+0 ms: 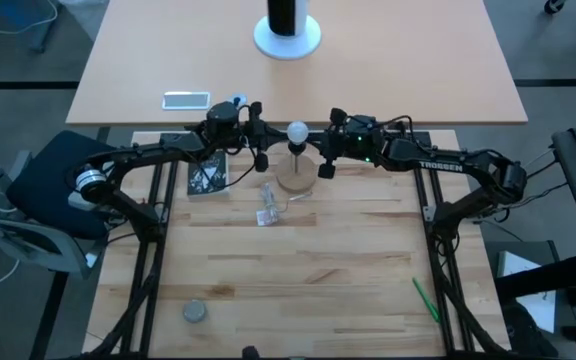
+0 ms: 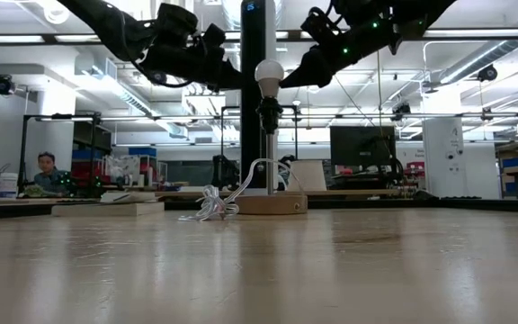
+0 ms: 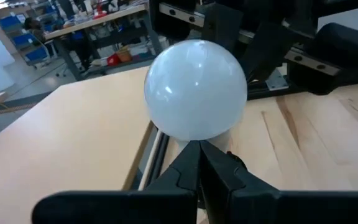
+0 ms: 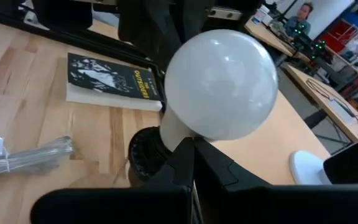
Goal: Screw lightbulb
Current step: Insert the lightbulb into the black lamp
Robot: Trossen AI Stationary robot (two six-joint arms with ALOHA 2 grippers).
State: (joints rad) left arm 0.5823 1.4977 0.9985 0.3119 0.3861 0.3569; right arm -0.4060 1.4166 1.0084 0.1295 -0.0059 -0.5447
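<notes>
The white frosted lightbulb stands upright with its base in the black socket. The socket sits on a thin stem that rises from a round wooden disc. My left gripper is shut and level with the bulb on its left side. In the left wrist view, its tips sit just under the globe. My right gripper is shut on the bulb's right side. In the right wrist view, its tips sit by the bulb's neck. My left gripper points its shut fingertips level at the bulb's lower globe from the table's left. I cannot tell whether they touch it. My right gripper points its shut fingertips level at the bulb's neck from the table's right. I cannot tell whether they touch it.
A black-covered book lies left of the disc. A clear bundle with a white cord lies just in front of it. A grey round thing and a green pen lie near the front edge. A phone lies on the far table.
</notes>
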